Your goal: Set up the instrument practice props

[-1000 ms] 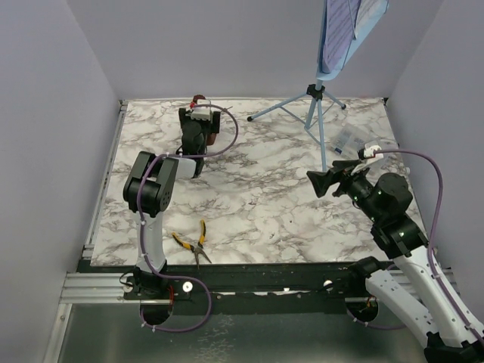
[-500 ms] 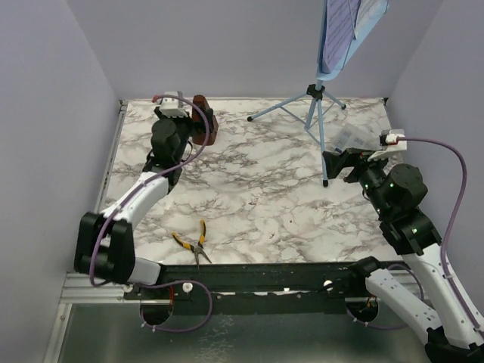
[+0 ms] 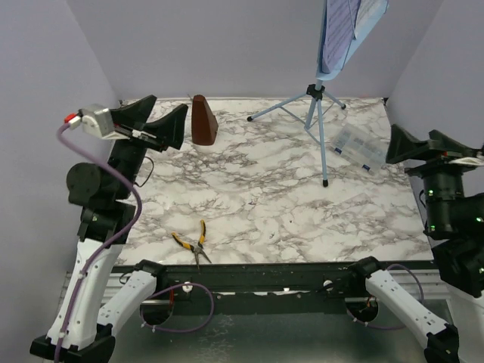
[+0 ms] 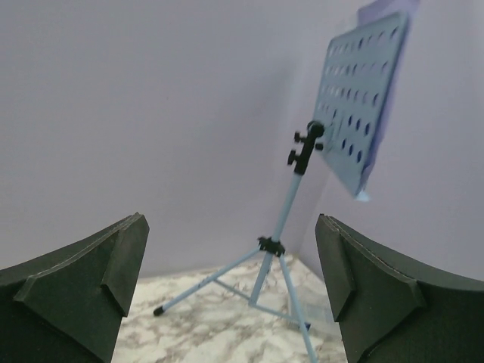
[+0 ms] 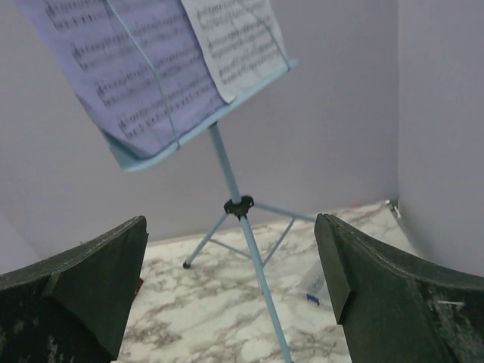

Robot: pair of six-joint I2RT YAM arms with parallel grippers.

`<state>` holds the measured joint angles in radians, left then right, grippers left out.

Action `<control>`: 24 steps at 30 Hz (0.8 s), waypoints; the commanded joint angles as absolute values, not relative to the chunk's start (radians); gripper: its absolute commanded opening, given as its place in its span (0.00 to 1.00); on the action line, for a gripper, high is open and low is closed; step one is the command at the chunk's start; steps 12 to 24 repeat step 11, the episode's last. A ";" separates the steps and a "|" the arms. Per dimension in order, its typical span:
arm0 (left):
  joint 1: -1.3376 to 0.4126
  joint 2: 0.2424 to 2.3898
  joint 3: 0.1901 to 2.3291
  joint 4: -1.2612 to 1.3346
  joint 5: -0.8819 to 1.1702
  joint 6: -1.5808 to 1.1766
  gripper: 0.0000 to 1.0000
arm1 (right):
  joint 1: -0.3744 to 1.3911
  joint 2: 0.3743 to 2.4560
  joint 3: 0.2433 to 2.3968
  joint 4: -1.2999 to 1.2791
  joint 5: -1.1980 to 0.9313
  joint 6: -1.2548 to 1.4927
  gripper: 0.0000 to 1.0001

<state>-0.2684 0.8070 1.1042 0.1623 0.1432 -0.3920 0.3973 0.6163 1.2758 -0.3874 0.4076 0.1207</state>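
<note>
The light blue tripod music stand (image 3: 318,113) is upright at the back right of the marble table, its perforated desk (image 4: 361,98) tilted. A pale printed sheet of music (image 5: 151,64) lies on the desk, with a second page beside it. The small brown pyramid metronome (image 3: 203,121) stands upright at the back left, touched by nothing. My left gripper (image 3: 170,106) hangs raised to the left of the metronome, open and empty, and looks toward the stand (image 4: 291,204). At the far right my right gripper (image 3: 412,138) is also raised, open and empty, facing the stand (image 5: 242,219).
Yellow-handled pliers (image 3: 193,242) lie near the front edge on the left. A clear plastic box (image 3: 359,147) rests on the table right of the stand's near leg. Purple walls close in the back and both sides.
My left gripper let go of the metronome and drew back up and to the left, leaving it standing. The right arm lifted and pulled away to the right.
</note>
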 commanded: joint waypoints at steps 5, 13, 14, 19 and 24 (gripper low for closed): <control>-0.265 0.706 1.137 0.189 0.150 -0.317 0.99 | 0.397 0.596 1.398 -0.413 0.439 0.052 1.00; -0.265 0.684 1.125 0.189 0.132 -0.287 0.99 | 0.397 0.598 1.426 -0.436 0.445 0.065 1.00; -0.265 0.684 1.125 0.189 0.132 -0.287 0.99 | 0.397 0.598 1.426 -0.436 0.445 0.065 1.00; -0.265 0.684 1.125 0.189 0.132 -0.287 0.99 | 0.397 0.598 1.426 -0.436 0.445 0.065 1.00; -0.265 0.684 1.125 0.189 0.132 -0.287 0.99 | 0.397 0.598 1.426 -0.436 0.445 0.065 1.00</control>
